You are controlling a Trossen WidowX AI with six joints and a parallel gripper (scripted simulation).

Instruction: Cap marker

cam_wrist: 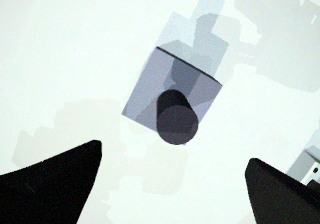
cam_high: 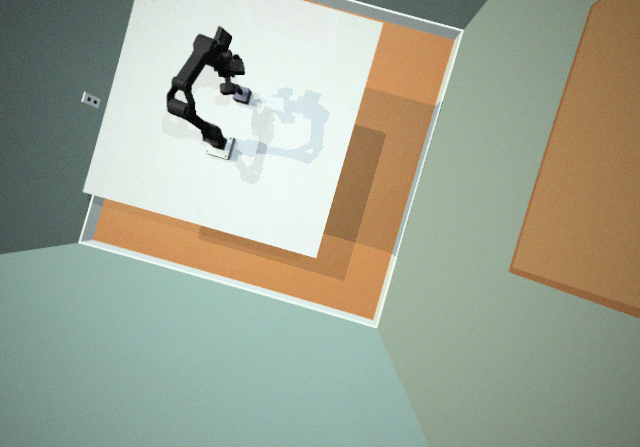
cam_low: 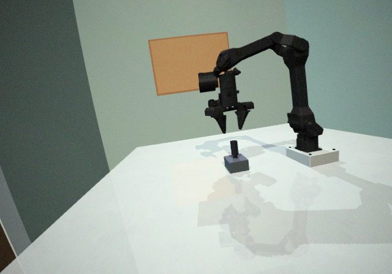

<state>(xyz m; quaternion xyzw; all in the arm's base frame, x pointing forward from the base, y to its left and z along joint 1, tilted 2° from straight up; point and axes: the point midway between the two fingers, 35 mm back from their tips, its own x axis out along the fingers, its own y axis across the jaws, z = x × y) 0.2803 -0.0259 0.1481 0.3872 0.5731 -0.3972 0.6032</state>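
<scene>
The holder block (cam_low: 236, 163) sits on the white table (cam_low: 158, 208), a little in front of the arm's pale base plate (cam_low: 312, 156). A dark upright piece stands in the block: the cap (cam_low: 234, 149) seated on the marker. The marker's own body cannot be made out beneath the cap. In the wrist view the cap's round dark top (cam_wrist: 176, 118) shows over the block (cam_wrist: 150, 94), which partly hides behind it.

The gripper (cam_low: 231, 125) hangs above the cap, well clear of it, fingers apart and holding nothing. Both fingertips show above the lower edge of the wrist view.

In the top view the arm covers most of the block (cam_high: 242, 96); the cap cannot be distinguished there.
</scene>
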